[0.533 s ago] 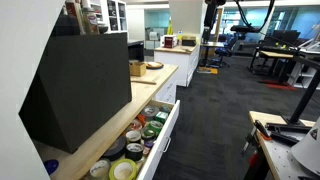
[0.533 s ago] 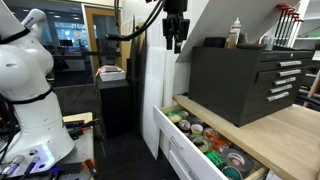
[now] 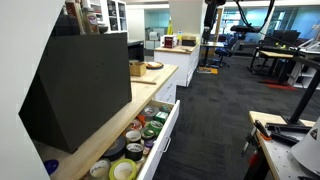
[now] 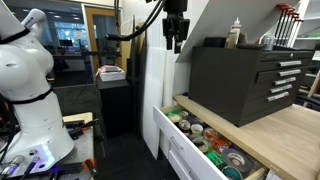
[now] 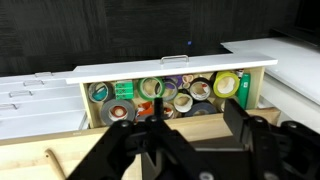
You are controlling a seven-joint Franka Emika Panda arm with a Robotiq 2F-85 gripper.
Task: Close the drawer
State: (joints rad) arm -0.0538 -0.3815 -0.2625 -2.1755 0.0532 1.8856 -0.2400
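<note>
The white drawer (image 3: 166, 138) under the wooden counter stands pulled out and holds several tape rolls (image 3: 140, 135). It also shows in an exterior view (image 4: 176, 150) and in the wrist view (image 5: 170, 70), with the rolls (image 5: 165, 92) in a row behind its front panel. My gripper (image 4: 175, 36) hangs high above the drawer, well apart from it. In the wrist view the gripper (image 5: 195, 122) is open and empty, its two dark fingers spread over the counter edge and the drawer.
A black tool chest (image 4: 245, 78) sits on the wooden counter (image 4: 290, 130) behind the drawer, with bottles (image 4: 235, 32) on top. A white robot (image 4: 25, 80) stands across the aisle. A cardboard box (image 3: 137, 68) sits farther along the counter. Dark carpet (image 3: 215, 120) lies in front of the drawer.
</note>
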